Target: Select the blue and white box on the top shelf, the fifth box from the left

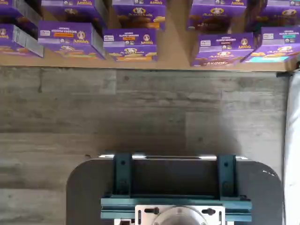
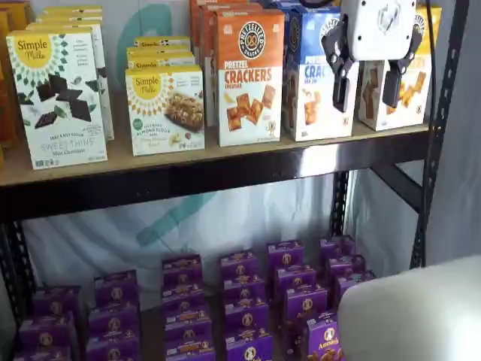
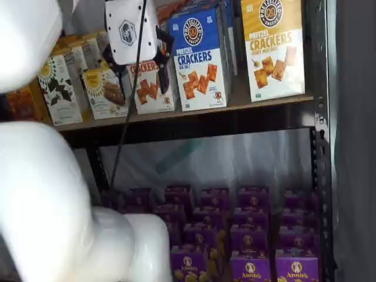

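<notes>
The hand (image 2: 368,89) hung in open air in front of the top shelf (image 2: 225,162), fingers parted with a plain gap, nothing between them. The blue and white box (image 3: 200,59) stood wedged: orange-topped box (image 2: 249,75) tight on one side, yellow-topped box (image 3: 273,47) on the other with a narrow slot (more boxes stacked behind). Black upright (image 2: 436,128) closed off the shelf end. Front face was unobstructed.
</notes>
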